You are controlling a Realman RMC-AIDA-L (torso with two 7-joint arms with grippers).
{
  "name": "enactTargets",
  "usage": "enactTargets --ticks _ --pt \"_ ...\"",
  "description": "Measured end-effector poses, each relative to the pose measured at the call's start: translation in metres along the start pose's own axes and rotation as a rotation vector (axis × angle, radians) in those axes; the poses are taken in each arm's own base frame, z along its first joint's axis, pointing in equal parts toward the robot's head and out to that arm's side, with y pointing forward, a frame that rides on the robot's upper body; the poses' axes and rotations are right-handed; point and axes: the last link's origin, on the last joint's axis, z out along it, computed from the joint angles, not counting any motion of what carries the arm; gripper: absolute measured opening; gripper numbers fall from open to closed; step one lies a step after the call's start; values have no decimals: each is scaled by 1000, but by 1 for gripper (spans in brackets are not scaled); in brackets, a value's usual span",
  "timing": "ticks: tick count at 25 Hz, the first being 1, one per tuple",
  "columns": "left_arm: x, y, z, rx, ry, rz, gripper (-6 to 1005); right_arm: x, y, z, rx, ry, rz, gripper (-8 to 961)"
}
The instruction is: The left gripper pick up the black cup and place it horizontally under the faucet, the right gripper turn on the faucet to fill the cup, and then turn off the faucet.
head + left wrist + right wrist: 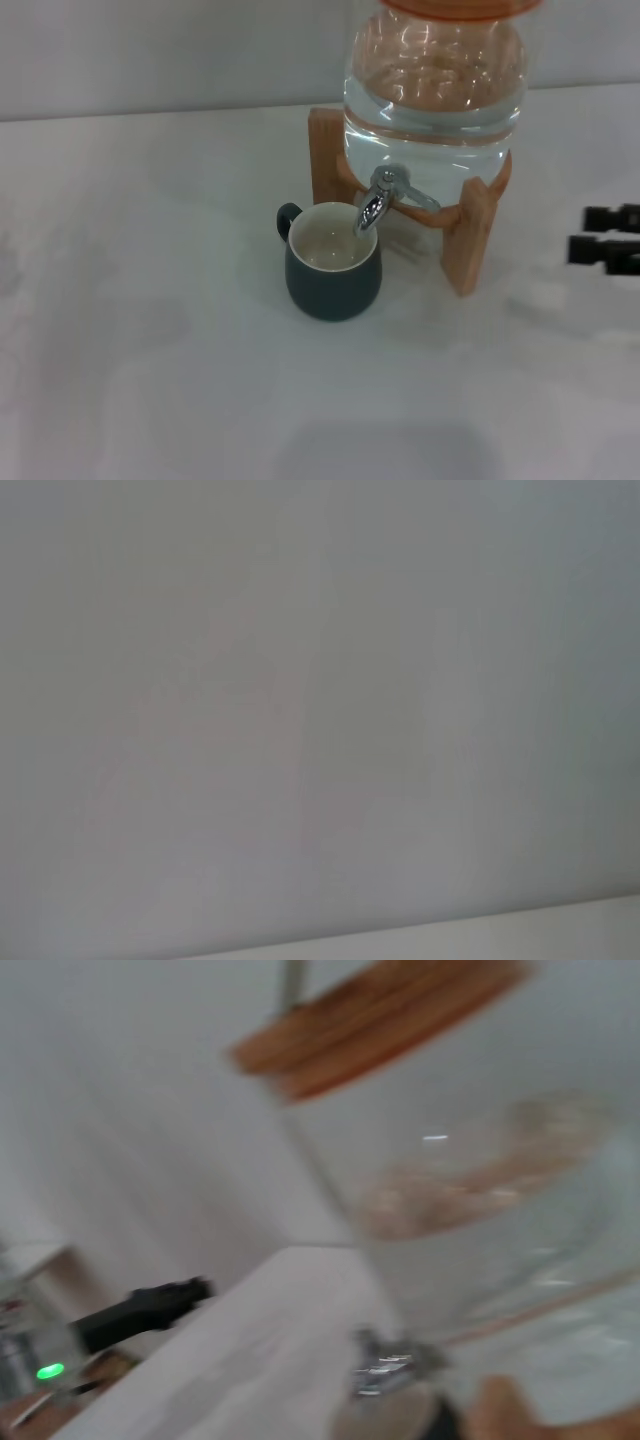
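Note:
The black cup (333, 280) stands upright on the white table, its cream inside showing and its small handle (288, 218) turned to the back left. The chrome faucet (378, 203) juts from the clear glass water jar (435, 90), and its spout hangs over the cup's far rim. I see no stream of water. My right gripper (606, 233) hovers at the right edge, well right of the jar, its two black fingers apart with nothing between them. The right wrist view catches the faucet (385, 1365) and the jar (480, 1210), blurred. The left gripper is at the left of the right wrist view.
The jar rests on a wooden cross stand (470, 235) at the back of the white table (150, 350). A grey wall runs behind. The left wrist view holds only a plain pale surface. The left gripper (145, 1310) and a green light (48, 1371) sit far off.

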Motion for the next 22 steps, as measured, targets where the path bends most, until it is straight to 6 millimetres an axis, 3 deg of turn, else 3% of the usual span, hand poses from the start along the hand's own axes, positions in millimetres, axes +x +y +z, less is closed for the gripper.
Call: enactTargets --ticks 9,22 --pt "-3 -1 -2 5 -7 -10 275 -7 18 37 -145 46 -35 840" --pt "1 -5 -12 17 7 19 275 -5 1 75 -111 48 -11 840"
